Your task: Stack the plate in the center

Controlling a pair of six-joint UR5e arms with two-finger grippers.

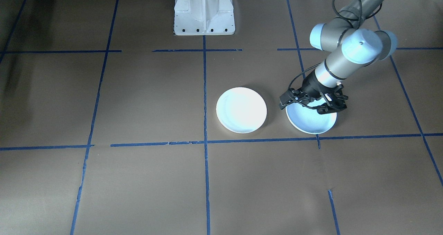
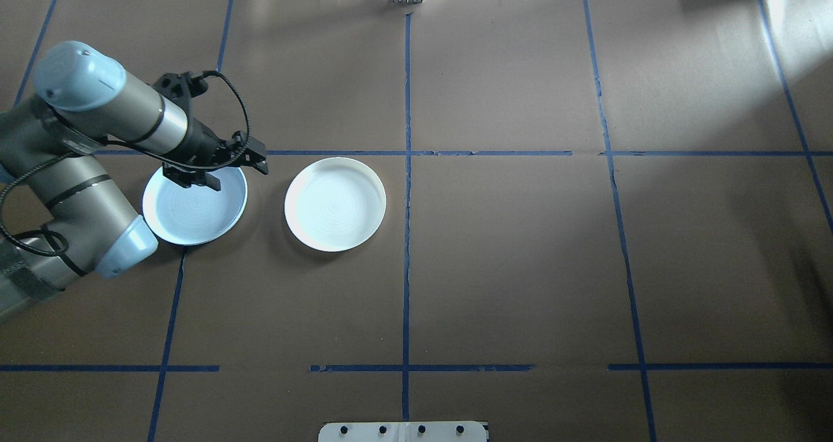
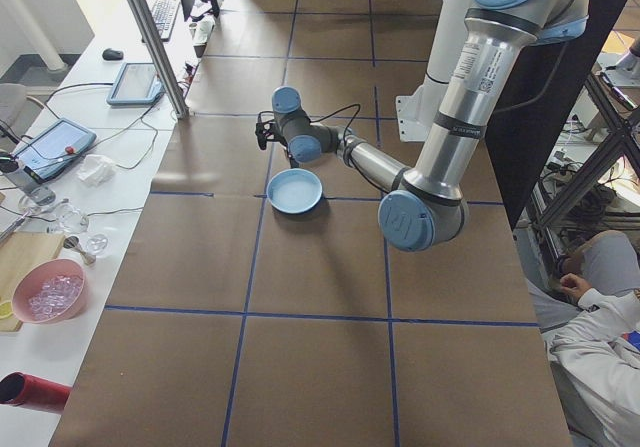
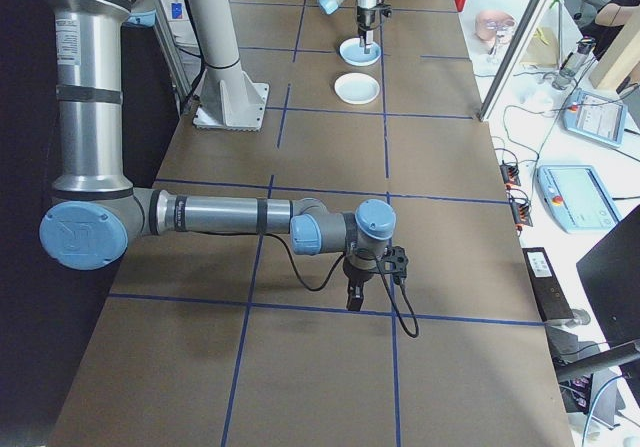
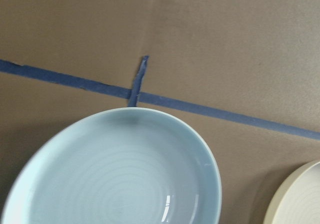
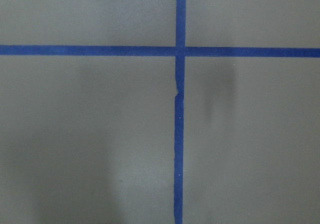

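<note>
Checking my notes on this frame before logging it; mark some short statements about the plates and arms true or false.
1. The left gripper is over the blue plate. True.
2. The white plate sits on the blue plate. False: they lie side by side, apart.
3. The right gripper holds a plate. False: it hangs over bare table, far from both.
4. The white plate is nearer the table's centre line. True.

The round pale blue plate [image 5: 120, 174] looks like glazed ceramic, glossy, with faint concentric rings. The round white plate [image 2: 335, 204] appears equally smooth. The brown table covering [image 2: 520, 266] looks matt, papery, slightly creased, striped with blue tape [image 6: 179, 134].
</note>
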